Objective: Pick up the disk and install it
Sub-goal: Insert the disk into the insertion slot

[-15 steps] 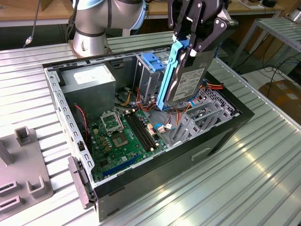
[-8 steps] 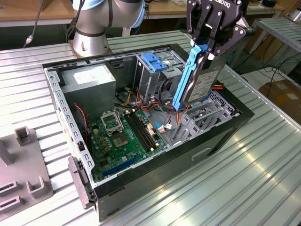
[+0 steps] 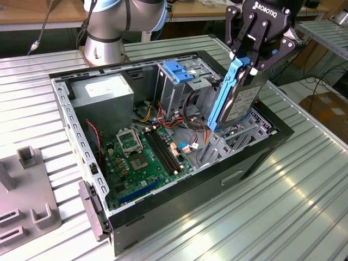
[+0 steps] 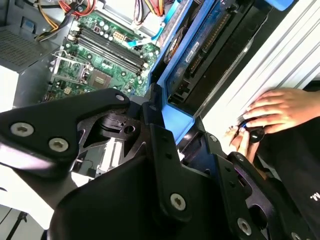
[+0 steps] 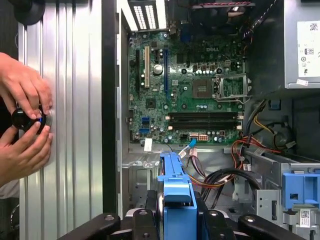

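The disk (image 3: 235,100), a dark grey drive framed by a bright blue rail, hangs on edge, nearly upright, over the open computer case (image 3: 255,155). My gripper (image 3: 251,61) is shut on its upper end. The disk's lower end sits just above the metal bay (image 3: 239,135) at the case's side on the exterior view's right. In the first wrist view the blue rail of the disk (image 5: 176,192) runs out from between the gripper's black fingers (image 5: 150,207). The second wrist view shows the disk (image 4: 197,42) edge-on, with its connector side visible, beyond the gripper (image 4: 167,117).
Inside the case lie the green motherboard (image 3: 141,157), a grey power supply (image 3: 106,93) and a tall drive cage with a blue latch (image 3: 176,70), with loose cables between. A person's hands (image 5: 25,125) hold a black knob beside the case. A grey fixture (image 3: 27,201) stands on the ribbed table.
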Controlling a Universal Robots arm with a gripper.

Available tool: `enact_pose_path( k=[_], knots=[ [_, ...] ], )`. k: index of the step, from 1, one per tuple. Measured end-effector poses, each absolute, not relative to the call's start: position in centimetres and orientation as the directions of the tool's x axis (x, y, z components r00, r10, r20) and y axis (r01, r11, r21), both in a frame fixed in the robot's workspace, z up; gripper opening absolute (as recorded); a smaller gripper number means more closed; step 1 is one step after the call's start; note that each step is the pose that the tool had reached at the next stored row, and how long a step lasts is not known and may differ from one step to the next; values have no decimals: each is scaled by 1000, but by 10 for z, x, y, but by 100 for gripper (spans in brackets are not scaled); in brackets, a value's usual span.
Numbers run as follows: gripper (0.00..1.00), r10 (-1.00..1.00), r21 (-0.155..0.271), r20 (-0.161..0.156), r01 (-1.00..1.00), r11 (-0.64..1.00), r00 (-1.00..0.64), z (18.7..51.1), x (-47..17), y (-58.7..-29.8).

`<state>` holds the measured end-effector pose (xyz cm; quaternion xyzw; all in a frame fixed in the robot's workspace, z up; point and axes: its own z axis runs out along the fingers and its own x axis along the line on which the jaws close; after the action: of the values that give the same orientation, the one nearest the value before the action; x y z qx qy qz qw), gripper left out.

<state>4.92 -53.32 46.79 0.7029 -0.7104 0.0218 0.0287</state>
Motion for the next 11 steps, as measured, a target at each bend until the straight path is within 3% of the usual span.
enact_pose_path(
  k=[11],
  knots=[
    [37, -997, 9, 81, -1000, 14, -14, 461, 69, -539]
  ],
)
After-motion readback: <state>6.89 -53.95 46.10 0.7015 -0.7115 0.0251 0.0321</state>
